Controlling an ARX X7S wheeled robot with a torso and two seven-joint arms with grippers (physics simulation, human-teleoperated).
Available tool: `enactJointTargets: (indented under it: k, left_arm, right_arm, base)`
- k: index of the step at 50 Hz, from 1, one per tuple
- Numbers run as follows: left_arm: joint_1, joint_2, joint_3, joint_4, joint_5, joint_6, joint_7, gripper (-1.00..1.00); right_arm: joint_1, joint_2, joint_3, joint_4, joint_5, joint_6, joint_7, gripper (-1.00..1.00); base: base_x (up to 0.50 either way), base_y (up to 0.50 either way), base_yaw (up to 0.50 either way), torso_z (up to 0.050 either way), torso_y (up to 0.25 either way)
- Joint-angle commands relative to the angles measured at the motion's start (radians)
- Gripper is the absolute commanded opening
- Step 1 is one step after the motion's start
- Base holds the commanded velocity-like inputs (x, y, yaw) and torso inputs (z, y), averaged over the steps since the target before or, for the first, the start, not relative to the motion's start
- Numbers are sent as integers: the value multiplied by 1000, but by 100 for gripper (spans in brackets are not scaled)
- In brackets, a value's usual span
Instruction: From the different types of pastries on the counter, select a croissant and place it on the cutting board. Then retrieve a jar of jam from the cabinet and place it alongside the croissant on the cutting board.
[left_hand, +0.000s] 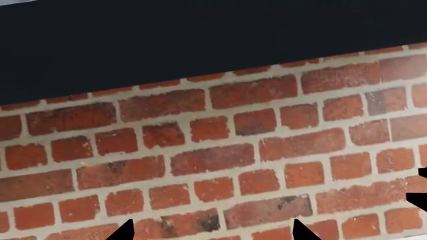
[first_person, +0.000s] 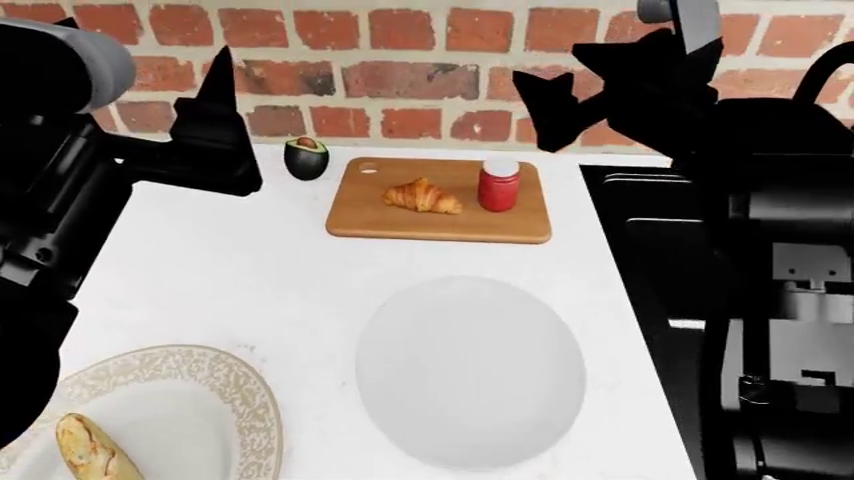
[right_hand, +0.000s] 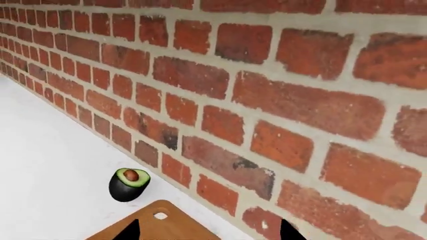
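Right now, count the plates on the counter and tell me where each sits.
2. A plain white plate lies mid-counter, nearer than the cutting board. A gold-patterned plate at the near left corner holds a bread piece; the view's edge cuts it off.

Wall (first_person: 400, 75): red-brown bricks, pale mortar.
Table (first_person: 240, 290): plain white.
Cutting board (first_person: 441, 228): light-brown wood.
Croissant (first_person: 422, 196): golden brown.
Jar of jam (first_person: 499, 186): red, white lid.
Avocado (first_person: 306, 157): dark skin, green flesh.
Plate (first_person: 200, 385): white, beige patterned rim.

Both claws (first_person: 214, 95) (first_person: 587, 85) raised, open, empty
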Motion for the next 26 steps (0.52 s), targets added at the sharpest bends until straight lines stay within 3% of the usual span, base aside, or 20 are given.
enactJointTargets:
  k: [1,15,26]
  left_arm:
    - [-16,-12,-11,-4,-16,-2,-9,100]
    - [3,-54,-42,-21,-49,1,-43,100]
    - [83,-171,-145,-23,-55,46,-78,100]
  right_arm:
    - [-132,50,81,-413,45,236,20,100]
    - [-267,72,270,-801,104,419,78,100]
    - [-235,88,359,-914,109,462,119,100]
  base:
    - [0,0,0,0,0]
    - [0,0,0,0,0]
    - [0,0,0,0,0]
